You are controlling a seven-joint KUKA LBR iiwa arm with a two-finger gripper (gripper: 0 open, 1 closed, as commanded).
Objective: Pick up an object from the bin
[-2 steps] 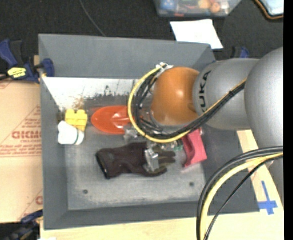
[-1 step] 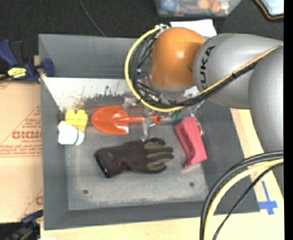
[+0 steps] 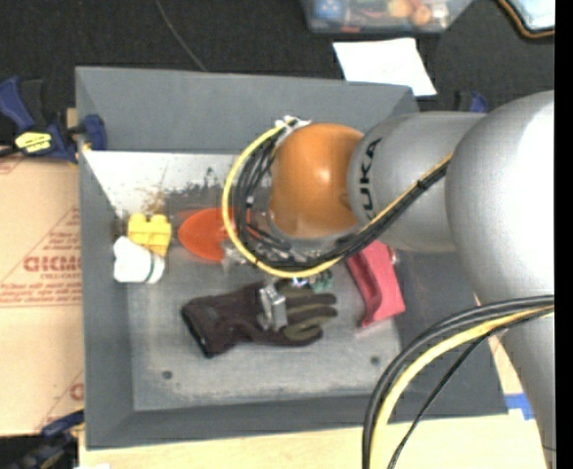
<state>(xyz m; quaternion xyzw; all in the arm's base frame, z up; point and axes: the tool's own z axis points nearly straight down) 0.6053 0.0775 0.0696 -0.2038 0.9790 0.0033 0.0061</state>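
A dark glove lies flat on the floor of the grey bin, in its near middle, cuff to the left. The gripper is down on the glove's middle, seemingly touching it, though the orange wrist cover above hides much of it (so I cannot tell whether it is clenched or released). Behind the glove sits an orange disc; to its left are a yellow block and a white piece, touching each other. A pink block lies just right of the glove.
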